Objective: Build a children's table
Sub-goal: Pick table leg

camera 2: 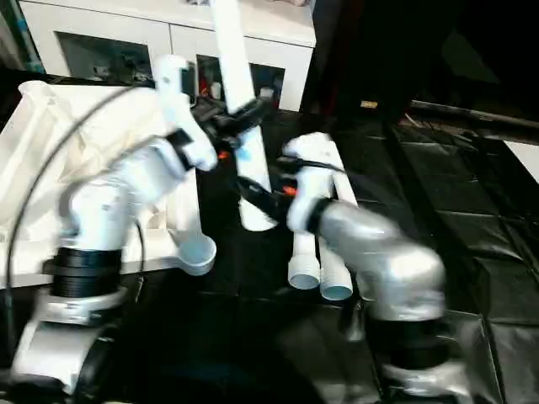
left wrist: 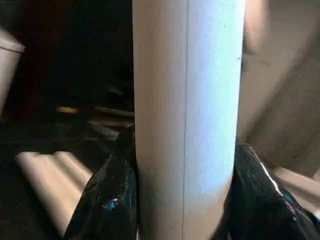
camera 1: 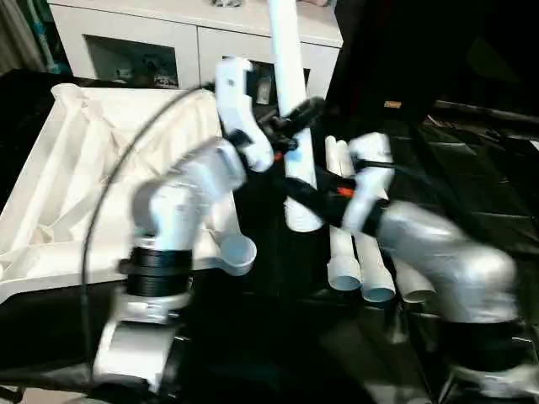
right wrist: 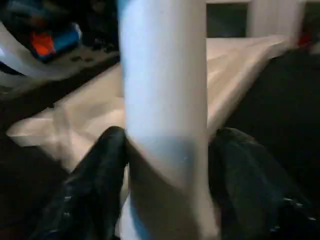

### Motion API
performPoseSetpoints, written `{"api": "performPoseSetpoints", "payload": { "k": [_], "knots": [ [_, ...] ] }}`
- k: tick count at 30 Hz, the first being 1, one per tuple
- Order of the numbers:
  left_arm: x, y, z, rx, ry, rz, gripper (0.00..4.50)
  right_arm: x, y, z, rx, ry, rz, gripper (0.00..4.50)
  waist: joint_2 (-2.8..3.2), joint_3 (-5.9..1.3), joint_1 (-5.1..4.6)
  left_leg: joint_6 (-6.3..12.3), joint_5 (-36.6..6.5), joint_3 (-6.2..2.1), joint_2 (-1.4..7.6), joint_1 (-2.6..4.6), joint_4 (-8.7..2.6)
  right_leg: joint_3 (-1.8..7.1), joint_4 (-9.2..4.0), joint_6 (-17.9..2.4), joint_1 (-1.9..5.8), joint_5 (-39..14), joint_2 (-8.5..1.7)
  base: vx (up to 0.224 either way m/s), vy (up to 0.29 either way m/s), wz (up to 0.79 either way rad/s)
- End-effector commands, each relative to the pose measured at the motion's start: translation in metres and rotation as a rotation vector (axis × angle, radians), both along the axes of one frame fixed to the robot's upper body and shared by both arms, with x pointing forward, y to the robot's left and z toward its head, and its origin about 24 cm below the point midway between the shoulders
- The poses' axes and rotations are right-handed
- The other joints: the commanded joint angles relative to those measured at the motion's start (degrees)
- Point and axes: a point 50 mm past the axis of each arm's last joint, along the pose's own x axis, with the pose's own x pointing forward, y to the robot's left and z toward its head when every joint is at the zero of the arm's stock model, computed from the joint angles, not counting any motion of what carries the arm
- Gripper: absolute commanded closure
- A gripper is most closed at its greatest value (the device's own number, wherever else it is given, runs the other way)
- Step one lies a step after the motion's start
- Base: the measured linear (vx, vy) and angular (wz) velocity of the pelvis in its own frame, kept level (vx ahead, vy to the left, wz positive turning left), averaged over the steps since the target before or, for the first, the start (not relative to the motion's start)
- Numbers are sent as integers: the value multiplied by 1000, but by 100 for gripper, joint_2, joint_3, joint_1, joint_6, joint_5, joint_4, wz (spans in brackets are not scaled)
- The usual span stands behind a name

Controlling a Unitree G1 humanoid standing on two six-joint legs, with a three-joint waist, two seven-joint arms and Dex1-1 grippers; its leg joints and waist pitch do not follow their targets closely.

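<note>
The children's table top [camera 1: 101,168] lies upside down on the left, ribbed underside up, with a round corner socket [camera 1: 240,252] at its near right corner. One white tube leg [camera 1: 290,93] is held nearly upright over the middle, its lower end hanging just right of the top. My left gripper [camera 1: 296,116] is shut on the leg's middle; the left wrist view shows the leg [left wrist: 185,100] clamped between both black fingers [left wrist: 107,195]. Lower down, my right gripper [camera 1: 305,195] is shut on the same leg [right wrist: 165,100]. Three more legs [camera 1: 362,261] lie side by side on the right.
Everything rests on a black-covered work table [camera 1: 472,194]. A white cabinet with glass doors [camera 1: 152,42] stands behind it. A black cable [camera 1: 97,210] arcs over my left forearm.
</note>
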Motion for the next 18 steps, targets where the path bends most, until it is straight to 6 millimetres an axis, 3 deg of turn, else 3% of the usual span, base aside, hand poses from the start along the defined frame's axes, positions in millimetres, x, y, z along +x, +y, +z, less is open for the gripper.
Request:
{"api": "performPoseSetpoints", "payload": {
  "k": [1,5,18],
  "knots": [
    [-9,-9,9,-28,-21,-124,264,-5,-14,7,71,7,21,147,58,-441,-9,-154,-842,-33,130,121,-368,239,-433,-867,265,-170,-407,0,0,0],
    [-17,-9,9,-26,-32,-258,264,-14,-26,4,56,34,89,147,58,-434,3,-145,-869,-35,135,124,-376,232,-473,-870,267,-442,-414,0,0,0],
    [-22,-14,6,6,-25,-334,264,-20,-20,3,-13,38,180,147,50,-437,1,-166,-810,-38,151,123,-375,234,-472,-901,259,-546,-422,0,0,0]
  ]
}}
